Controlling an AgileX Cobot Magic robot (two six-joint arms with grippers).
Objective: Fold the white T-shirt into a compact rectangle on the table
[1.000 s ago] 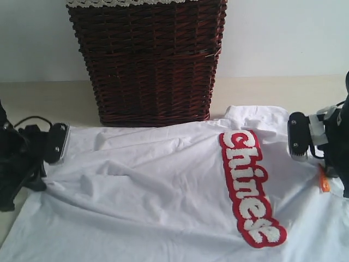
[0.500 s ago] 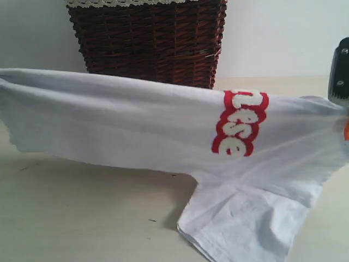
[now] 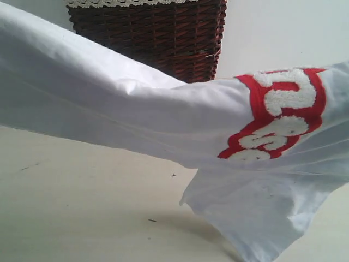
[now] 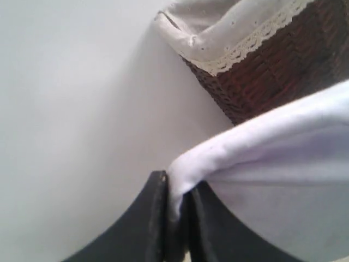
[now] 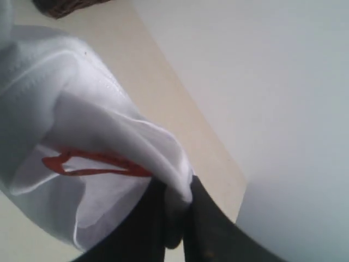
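Wicker basket (image 3: 147, 33) partly behind T-shirt (image 3: 136, 120)

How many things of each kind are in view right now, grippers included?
T-shirt: 1
Basket: 1
Table: 1
Grippers: 2, left gripper and right gripper, each shut on the T-shirt
Total: 5

A dark wicker basket (image 3: 147, 38) (lace-trimmed liner (image 4: 218, 27)) stands before a plain pale wall (image 3: 272, 33).
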